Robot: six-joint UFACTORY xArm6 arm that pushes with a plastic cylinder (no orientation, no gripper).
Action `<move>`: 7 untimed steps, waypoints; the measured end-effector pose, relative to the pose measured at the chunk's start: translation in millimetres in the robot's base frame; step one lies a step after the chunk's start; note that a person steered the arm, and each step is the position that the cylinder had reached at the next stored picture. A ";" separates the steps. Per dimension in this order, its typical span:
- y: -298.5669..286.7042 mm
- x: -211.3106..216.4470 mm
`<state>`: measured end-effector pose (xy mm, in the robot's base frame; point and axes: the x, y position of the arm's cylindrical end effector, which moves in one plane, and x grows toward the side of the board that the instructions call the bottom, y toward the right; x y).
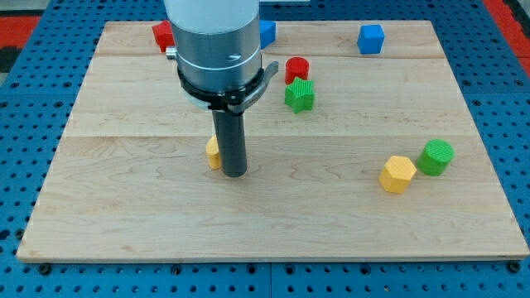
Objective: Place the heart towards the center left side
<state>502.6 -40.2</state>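
On the wooden worktop [124, 124] I count two yellow, two green, two red, two blue blocks. My tip [235, 174] touches the small yellow block [214, 152], partly hidden; there's no end effector, just a rod.

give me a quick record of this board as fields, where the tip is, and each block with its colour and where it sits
board: wooden board on a blue pegboard
my tip: near the centre, touching the right side of a mostly hidden yellow block, shape unclear
red cylinder: upper middle, touching the green star-like block below it
blue cube: top right
blue block: top, partly behind the arm
red block: top left, partly hidden
yellow hexagon: right, beside the green cylinder
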 end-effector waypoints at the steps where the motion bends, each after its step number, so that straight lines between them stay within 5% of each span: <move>1: 4.3 1.3; 3: 19.1 -14.4; 5: -86.9 -18.2; 7: -67.0 -37.7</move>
<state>464.9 -107.2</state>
